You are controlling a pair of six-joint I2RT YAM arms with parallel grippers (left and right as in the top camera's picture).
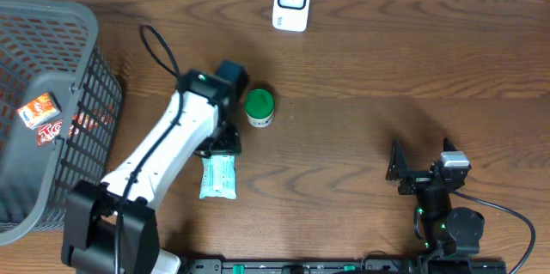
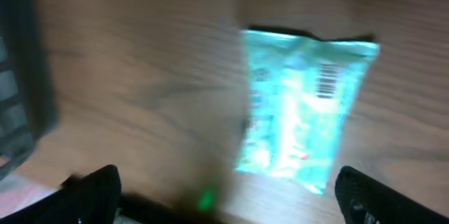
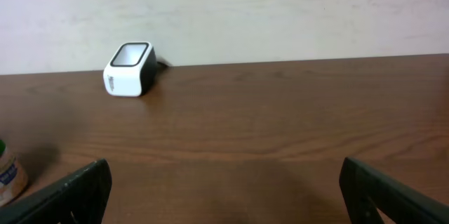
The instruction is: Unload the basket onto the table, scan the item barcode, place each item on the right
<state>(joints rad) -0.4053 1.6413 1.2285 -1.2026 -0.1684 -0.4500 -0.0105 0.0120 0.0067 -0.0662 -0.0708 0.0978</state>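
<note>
The wooden table (image 1: 387, 68) carries everything in the scene; a grey mesh basket (image 1: 94, 94) occupies its left end, with small red and orange packets (image 1: 39, 109) inside. The left arm (image 1: 163, 149) reaches diagonally from the near edge toward the table's middle; the right arm (image 1: 443, 201) sits folded at the near right, well apart from all items.

The left gripper (image 2: 226, 178) has its jaws spread wide, one finger at each lower corner of the wrist view; nothing is between the pads. The teal packet (image 2: 302, 112) lies flat on the table beyond the fingertips, offset toward the right-hand finger and touching neither; this view is blurred. From overhead the packet lies just on the near side of the gripper head; whether the two touch cannot be told.

The right gripper (image 3: 223, 171) likewise stands wide and empty, facing bare table.

The white scanner (image 1: 291, 2) stands at the far edge, well apart from the packet; a green-lidded jar (image 1: 259, 107) stands upright just beside the left gripper; the barcode (image 2: 327, 81) faces up near the packet's far end.
</note>
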